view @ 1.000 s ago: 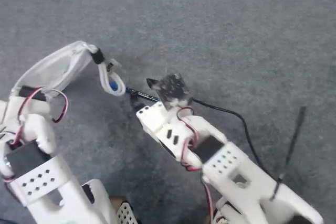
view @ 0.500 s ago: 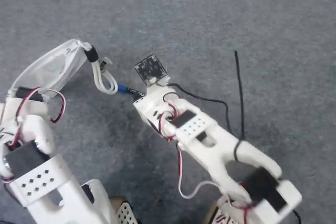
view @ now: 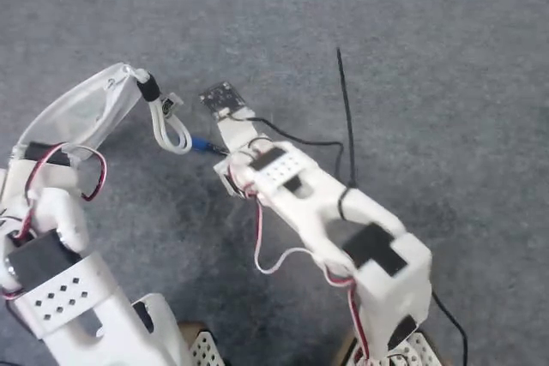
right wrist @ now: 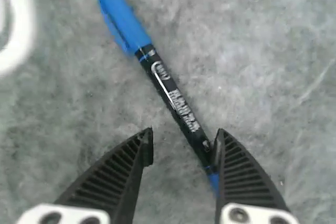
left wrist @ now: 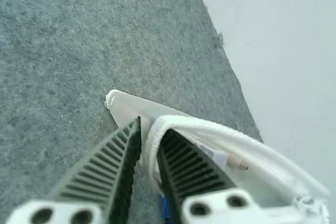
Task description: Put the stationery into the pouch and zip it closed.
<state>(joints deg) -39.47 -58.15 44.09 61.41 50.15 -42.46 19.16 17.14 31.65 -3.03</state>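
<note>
Pen (right wrist: 168,90) on the table (view: 429,66) within the right claw (right wrist: 181,137), pouch (view: 81,113) beside it in the left claw (left wrist: 147,129).

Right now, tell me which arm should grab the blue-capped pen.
Right. The right gripper is open over the pen, at its barrel; the left gripper is shut on the pouch, at its edge.

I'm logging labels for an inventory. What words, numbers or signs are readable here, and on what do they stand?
On the pen: white print along the black barrel, too blurred to read.
On the tag by the pouch: a dark mark, too small to read.
</note>
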